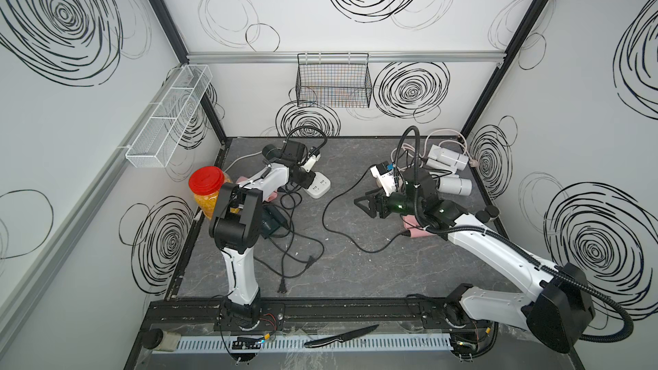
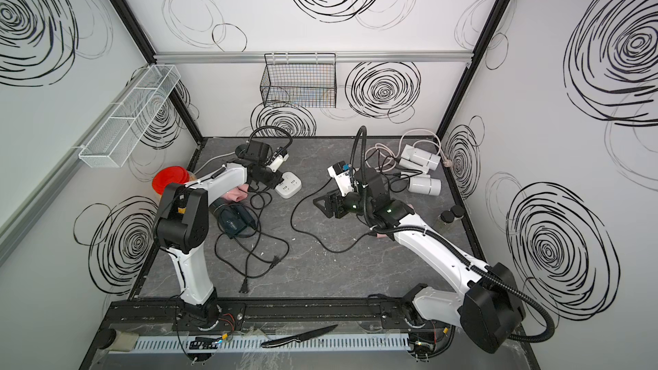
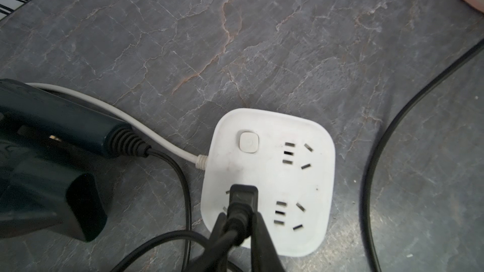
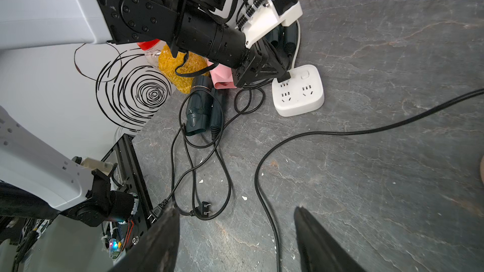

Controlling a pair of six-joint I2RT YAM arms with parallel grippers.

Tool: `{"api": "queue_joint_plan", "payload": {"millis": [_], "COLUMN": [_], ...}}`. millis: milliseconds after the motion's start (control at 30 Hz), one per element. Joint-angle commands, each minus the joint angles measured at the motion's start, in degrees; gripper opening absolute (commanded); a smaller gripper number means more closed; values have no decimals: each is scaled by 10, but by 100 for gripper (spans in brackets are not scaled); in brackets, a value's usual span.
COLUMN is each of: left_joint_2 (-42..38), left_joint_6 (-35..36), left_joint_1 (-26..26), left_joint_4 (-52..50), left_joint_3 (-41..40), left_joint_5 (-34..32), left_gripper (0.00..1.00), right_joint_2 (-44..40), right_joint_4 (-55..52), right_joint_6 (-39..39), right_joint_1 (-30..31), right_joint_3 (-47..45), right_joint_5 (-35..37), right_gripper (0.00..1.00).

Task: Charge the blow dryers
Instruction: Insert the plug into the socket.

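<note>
Far left there's a red-lidded jar [image 1: 205,181] at the bench [image 1: 374,272] edge. A teal dryer [image 1: 272,222] and a pink dryer [image 4: 221,74] lie just beside it under my left arm. Left fingers [image 3: 259,234] are clamped on a black plug [image 3: 243,196]. The plug is standing on the white power strip [image 3: 309,179] at one of its sockets; can't tell if it's fully seated. A second teal dryer [image 3: 52,132] lies right next to the strip. A loose plug [image 4: 205,209] sits on the bench in the cord tangle. Mid-bench, right fingers [image 4: 317,242] are spread wide and holding nothing, with a long black cord [image 4: 340,133] running across the bench under them. A second pink dryer [image 1: 414,232] lies under the right arm. At the far right back are a white dryer [image 1: 449,160] and a second white dryer [image 1: 457,186], cords bunched behind them.
</note>
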Motion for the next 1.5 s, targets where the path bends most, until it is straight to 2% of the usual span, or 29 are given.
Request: {"api": "queue_joint_plan", "payload": {"millis": [0, 133, 300, 533, 1067, 1467], "left_joint_2": [-37, -40, -27, -12, 13, 9], "left_joint_6": [7, 10, 9, 10, 13, 1], "left_joint_1": [-3, -3, -4, -8, -11, -7], "left_joint_4": [-13, -17, -17, -18, -10, 9], "left_joint_3": [6, 6, 2, 9, 12, 9], "left_joint_5": [4, 3, 5, 5, -7, 16], "left_gripper": [13, 12, 12, 12, 13, 13], "right_joint_2": [-6, -5, -10, -23, -19, -14], "right_joint_4": [4, 9, 6, 7, 4, 4], "right_joint_6": [-3, -2, -3, -7, -10, -10], "right_joint_1": [2, 6, 8, 9, 8, 8], "right_joint_3": [-4, 1, 3, -2, -4, -4], "right_joint_5": [-7, -11, -4, 21, 26, 25], "right_gripper": [72, 76, 100, 100, 100, 100]}}
